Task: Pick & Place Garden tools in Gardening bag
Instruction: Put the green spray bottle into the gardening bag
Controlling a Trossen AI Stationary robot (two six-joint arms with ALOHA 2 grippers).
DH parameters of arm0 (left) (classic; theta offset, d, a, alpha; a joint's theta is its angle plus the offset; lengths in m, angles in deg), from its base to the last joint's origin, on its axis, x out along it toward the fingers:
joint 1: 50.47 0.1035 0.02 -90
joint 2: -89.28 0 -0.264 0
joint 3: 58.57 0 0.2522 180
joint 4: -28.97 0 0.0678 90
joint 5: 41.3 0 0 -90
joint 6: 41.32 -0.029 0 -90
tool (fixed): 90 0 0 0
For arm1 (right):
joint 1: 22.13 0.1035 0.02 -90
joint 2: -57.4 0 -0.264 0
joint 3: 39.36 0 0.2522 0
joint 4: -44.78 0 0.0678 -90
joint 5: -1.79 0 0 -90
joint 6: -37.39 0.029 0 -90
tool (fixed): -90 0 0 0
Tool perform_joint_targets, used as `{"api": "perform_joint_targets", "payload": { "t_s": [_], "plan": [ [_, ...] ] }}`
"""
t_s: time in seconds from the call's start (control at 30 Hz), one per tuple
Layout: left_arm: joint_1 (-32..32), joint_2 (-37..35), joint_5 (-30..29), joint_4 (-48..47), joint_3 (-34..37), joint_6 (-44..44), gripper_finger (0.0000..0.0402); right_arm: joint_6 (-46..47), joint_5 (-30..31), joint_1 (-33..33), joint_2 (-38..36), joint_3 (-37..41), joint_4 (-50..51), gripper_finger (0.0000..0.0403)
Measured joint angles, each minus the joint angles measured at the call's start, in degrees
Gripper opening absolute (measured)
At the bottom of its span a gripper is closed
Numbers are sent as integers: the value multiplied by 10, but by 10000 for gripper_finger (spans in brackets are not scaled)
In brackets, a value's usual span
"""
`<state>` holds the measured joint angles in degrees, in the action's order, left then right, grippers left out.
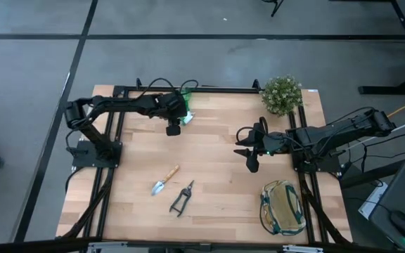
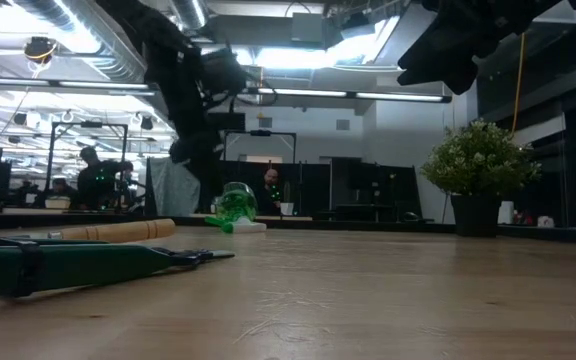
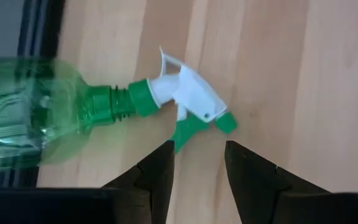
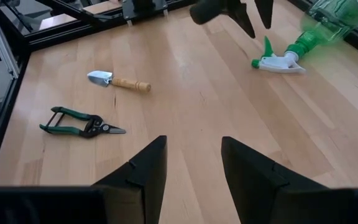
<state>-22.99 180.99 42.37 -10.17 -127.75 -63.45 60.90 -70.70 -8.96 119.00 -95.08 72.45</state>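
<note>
The green spray bottle [image 3: 55, 112] lies on its side near the table's far edge, its white nozzle [image 3: 188, 93] pointing toward the table's middle. My left gripper [image 3: 197, 155] hovers open just above the nozzle's green trigger, touching nothing; the right wrist view also shows this gripper [image 4: 253, 15] over the bottle [image 4: 297, 43]. The wooden-handled trowel [image 1: 165, 180] and the shears [image 1: 181, 198] lie flat at the near middle. The beige gardening bag [image 1: 282, 207] stands at the near right corner. My right gripper [image 1: 252, 163] hangs open over the table's right half.
A bushy potted plant [image 1: 281, 93] stands at the far right corner. Black frame rails [image 1: 111, 176] run along the table's left and right sides. Bare wood lies between the bottle and the bag.
</note>
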Motion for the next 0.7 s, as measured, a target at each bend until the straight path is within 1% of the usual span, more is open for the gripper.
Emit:
{"api": "perform_joint_targets", "payload": {
  "t_s": [0.2,0.4,0.57,0.7],
  "plan": [
    [22,36,0,2,0,-43,139,0,0,0,0,0,0,156],
    [37,71,-7,20,0,-65,139,1,0,0,0,0,0,156],
    [38,77,-39,60,0,-75,139,1,0,0,0,0,0,156],
    [38,77,-39,76,0,-105,139,1,0,0,0,0,1,156]
  ]
}}
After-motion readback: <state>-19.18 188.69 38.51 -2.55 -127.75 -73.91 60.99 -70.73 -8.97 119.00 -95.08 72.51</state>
